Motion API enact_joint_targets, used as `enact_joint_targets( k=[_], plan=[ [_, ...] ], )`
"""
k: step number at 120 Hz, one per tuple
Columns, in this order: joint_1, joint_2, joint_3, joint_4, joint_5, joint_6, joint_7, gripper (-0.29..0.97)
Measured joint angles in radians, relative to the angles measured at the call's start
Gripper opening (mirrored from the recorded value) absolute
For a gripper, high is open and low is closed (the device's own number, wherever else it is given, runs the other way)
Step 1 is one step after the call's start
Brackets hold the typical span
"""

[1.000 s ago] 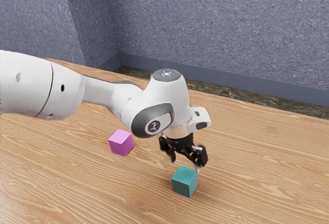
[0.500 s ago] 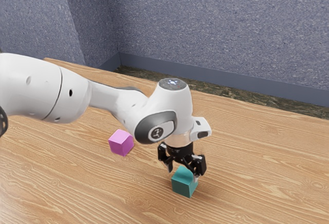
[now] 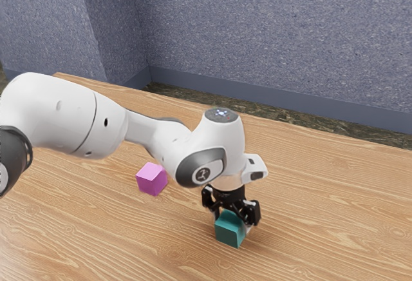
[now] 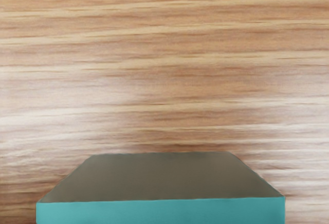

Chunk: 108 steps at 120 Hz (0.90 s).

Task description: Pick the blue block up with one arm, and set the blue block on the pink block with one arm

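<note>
The blue block (image 3: 229, 231), teal in colour, rests on the wooden table (image 3: 335, 203) near its front. My gripper (image 3: 232, 215) has come straight down over it. Its black fingers stand open on either side of the block's upper part, not pressing it. In the wrist view the same block (image 4: 159, 211) lies right under my hand, its top in shadow. The pink block (image 3: 152, 178) sits on the table towards the exterior view's left of the blue block, well apart from it.
The table's far edge runs along a strip of dark floor (image 3: 302, 116) below the grey walls (image 3: 277, 29). My white arm (image 3: 116, 133) reaches in from the exterior view's left, passing above and behind the pink block.
My hand has dropped from just above the blue block until its fingers straddle the block. Neither block has moved.
</note>
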Motion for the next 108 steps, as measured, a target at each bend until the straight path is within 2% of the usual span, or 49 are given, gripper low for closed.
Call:
enact_joint_targets(
  k=[16, 46, 63, 108],
  plan=[
    [0.010, 0.008, 0.000, 0.005, 0.001, 0.005, 0.006, 0.59],
    [0.010, 0.013, -0.009, 0.004, 0.062, 0.009, 0.014, 0.53],
    [0.010, 0.014, -0.011, 0.004, 0.069, 0.009, 0.018, 0.44],
    [0.012, 0.004, -0.011, 0.002, 0.073, -0.003, 0.015, 0.39]
  ],
)
